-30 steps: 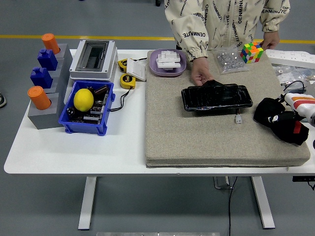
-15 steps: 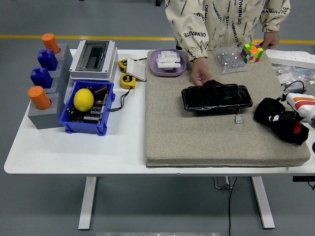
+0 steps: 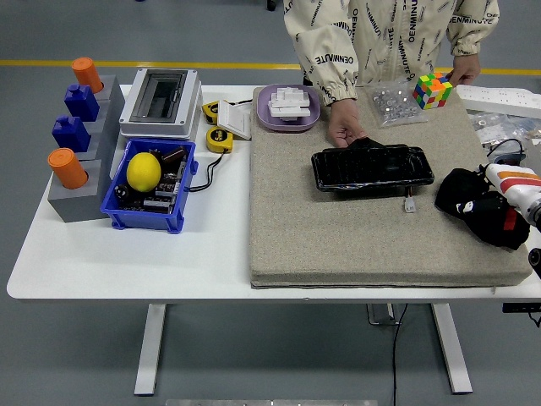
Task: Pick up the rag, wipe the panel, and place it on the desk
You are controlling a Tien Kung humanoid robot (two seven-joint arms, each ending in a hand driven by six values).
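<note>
A glossy black panel (image 3: 372,167) lies on the grey felt mat (image 3: 338,237), and a person's hand (image 3: 345,131) rests at its far edge. A black rag (image 3: 456,191) with a small white tag sits bunched on the mat's right side. My right hand (image 3: 497,218), black with a white and orange wrist, lies on the rag's right part. Black on black hides how the hand meets the cloth. The left arm is out of sight.
A purple tray (image 3: 287,107), a bag of small parts (image 3: 393,101) and a colour cube (image 3: 432,90) under the person's other hand sit at the back. A blue bin (image 3: 149,188) with a lemon, a grey box (image 3: 161,101) and block stands (image 3: 76,144) fill the left.
My right wrist has dipped and turned slightly at the right edge. The rag, the panel and the person's hands have stayed where they were.
</note>
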